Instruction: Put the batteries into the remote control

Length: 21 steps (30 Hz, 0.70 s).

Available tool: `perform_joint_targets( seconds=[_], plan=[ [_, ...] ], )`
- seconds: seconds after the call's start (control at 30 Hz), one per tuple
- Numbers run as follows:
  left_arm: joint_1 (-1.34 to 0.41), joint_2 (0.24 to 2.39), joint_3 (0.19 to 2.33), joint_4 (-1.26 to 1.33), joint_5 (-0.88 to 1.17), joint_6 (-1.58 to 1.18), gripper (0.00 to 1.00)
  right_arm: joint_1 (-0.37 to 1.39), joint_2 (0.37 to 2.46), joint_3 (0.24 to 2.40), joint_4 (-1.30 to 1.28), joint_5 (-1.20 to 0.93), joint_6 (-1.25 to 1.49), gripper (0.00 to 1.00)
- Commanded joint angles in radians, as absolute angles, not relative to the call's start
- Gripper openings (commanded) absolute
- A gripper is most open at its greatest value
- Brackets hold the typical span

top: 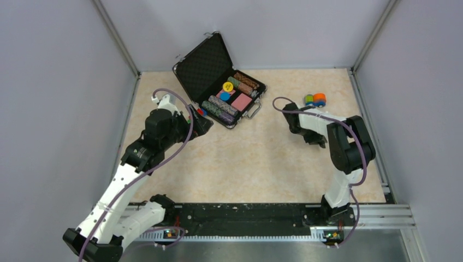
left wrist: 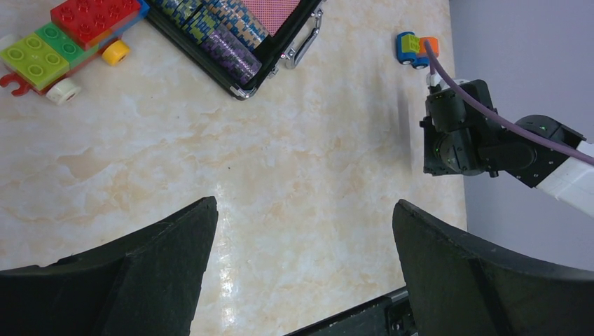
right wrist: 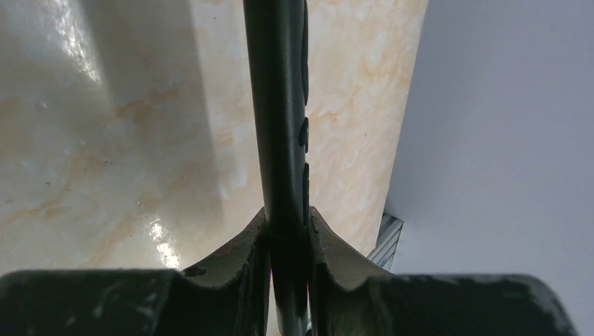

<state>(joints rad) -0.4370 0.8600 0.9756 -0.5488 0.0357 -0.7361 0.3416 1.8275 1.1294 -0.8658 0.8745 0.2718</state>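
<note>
Clamping 1 remote (right wrist: 277,105) edge-on with the right gripper (right wrist: 287,213), jaws shut on its sides, buttons along the right edge, over the table (right wrist: 105,140) beside the right wall (right wrist: 504,105). Bending the right arm (top: 338,142) sharply at the elbow, wrist aimed left. Holding the left gripper (left wrist: 305,203) spread wide, bare, tilted down near 1 chip case (top: 205,68) and 1 block truck (left wrist: 63,35). Leaving a wide stretch of table between the 2 grippers; 1 block car (left wrist: 415,47) far right.

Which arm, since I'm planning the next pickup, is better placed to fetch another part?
Left. The left gripper hangs open and empty over the marbled beige tabletop, while the right gripper is clamped on the slim black buttoned remote control, so it can't grasp anything else.
</note>
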Motion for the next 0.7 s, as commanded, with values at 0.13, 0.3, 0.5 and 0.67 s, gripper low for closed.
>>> perform_joint_targets(
  seconds=[0.13, 0.3, 0.5, 0.67],
  plan=[
    [-0.434, 0.859, 0.966, -0.509, 0.031, -0.736, 0.99, 0.334, 1.844, 1.077, -0.788, 0.817, 0.23, 0.27],
    [-0.432, 0.844, 0.974, -0.525, 0.027, -0.734, 0.99, 0.334, 1.835, 1.083, -0.786, 0.749, 0.225, 0.38],
    [-0.432, 0.811, 1.013, -0.645, -0.057, -0.725, 0.99, 0.34, 1.712, 1.117, -0.817, 0.564, 0.262, 0.62],
    [-0.432, 0.76, 1.082, -0.846, -0.148, -0.727, 0.99, 0.343, 1.503, 1.154, -0.871, 0.437, 0.342, 0.98]
  ],
)
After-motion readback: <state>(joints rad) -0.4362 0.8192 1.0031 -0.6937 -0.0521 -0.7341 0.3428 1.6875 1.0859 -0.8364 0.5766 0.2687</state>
